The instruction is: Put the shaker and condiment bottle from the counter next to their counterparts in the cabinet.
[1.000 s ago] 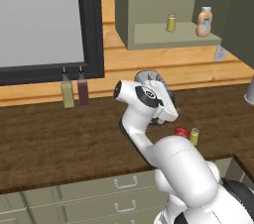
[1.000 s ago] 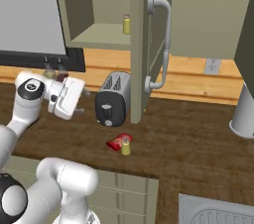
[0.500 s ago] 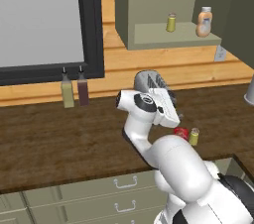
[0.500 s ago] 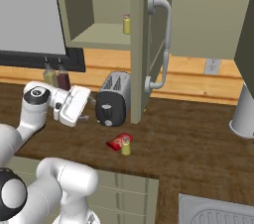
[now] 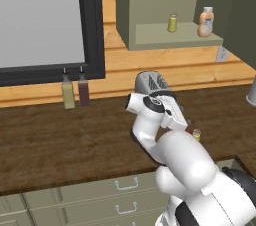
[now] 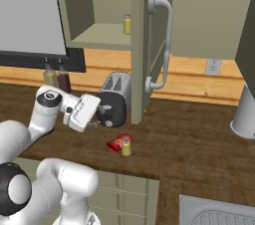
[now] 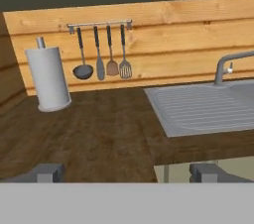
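We logged the pincer (image 7: pixel 127 172) spread as wide as it goes, nothing between its tips (image 7: pixel 49 172), which sat far apart at the bottom of the hand view. That camera looked along the desk (image 7: pixel 99 139) toward a paper towel roll (image 7: pixel 47 80) at left, a rail of utensils (image 7: pixel 101 54) on the wood wall, and a sink (image 7: pixel 198 109) with its tap (image 7: pixel 225 67) at right.

In the right base view the hand (image 6: pixel 83 112) sat left of centre, above the desk (image 6: pixel 189 144) and just left of the toaster (image 6: pixel 112 105). The condiment bottle (image 6: pixel 119 142) lay flat on its side on the desk, lower centre of the frame, long axis running roughly lower left to upper right. The shaker (image 6: pixel 126 146) stood upright, axis vertical, touching or just beside the bottle's right end. Neither was held. In the left base view the shaker (image 5: pixel 196 134) showed right of centre, peeking out from behind the arm, with a sliver of red bottle (image 5: pixel 189 131) next to it.

The cabinet (image 5: pixel 160 10) was open. On its shelf (image 5: pixel 175 37), top right of the left base view, we saw a yellow-green shaker (image 5: pixel 172 22) and a peach bottle (image 5: pixel 205 22), both upright, apart from each other. Two nozzle bottles (image 5: pixel 75 92) stood at the wall, left of centre.
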{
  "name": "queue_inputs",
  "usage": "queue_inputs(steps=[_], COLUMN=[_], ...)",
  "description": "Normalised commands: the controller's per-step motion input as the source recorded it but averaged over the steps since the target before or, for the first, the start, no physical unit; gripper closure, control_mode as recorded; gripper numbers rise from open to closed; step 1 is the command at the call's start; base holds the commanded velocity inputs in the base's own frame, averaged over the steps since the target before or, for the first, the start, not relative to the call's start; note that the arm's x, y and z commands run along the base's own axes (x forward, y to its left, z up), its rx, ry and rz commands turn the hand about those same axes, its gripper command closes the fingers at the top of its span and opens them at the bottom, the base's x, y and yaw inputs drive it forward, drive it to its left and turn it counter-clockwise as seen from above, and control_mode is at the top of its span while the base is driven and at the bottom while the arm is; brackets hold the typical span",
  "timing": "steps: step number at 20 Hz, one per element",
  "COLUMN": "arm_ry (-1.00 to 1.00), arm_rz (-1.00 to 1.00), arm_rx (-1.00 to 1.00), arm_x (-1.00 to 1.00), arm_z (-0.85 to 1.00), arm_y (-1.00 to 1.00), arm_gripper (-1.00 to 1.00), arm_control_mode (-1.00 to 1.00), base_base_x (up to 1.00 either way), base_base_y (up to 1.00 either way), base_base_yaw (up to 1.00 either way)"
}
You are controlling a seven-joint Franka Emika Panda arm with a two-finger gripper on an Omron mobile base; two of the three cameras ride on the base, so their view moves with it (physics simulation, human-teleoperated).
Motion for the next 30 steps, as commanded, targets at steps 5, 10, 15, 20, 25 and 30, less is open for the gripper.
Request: queue_inputs(steps=[5,10,15,20,25,30], arm_ry=[0.08,0.02,0.03,0.01,0.07,0.13], arm_rz=[-0.01,-0.04,-0.09,-0.09,-0.04,0.00], arm_rx=[0.01,0.00,0.00,0.00,0.00,0.00], arm_x=[0.00,0.00,0.00,0.00,0.00,0.00], arm_z=[-0.21,-0.22,-0.23,-0.16,-0.20,-0.25], arm_y=[-0.10,-0.04,-0.14,-0.21,-0.12,-0.18], arm_gripper=[-1.00,-1.00,-1.00,-1.00,-1.00,-1.00], arm_control_mode=[-1.00,-1.00,-1.00,-1.00,-1.00,-1.00], base_base_x=[0.00,0.00,0.00,0.00,0.00,0.00], base_base_y=[0.00,0.00,0.00,0.00,0.00,0.00], base_base_yaw=[0.00,0.00,0.00,0.00,0.00,0.00])
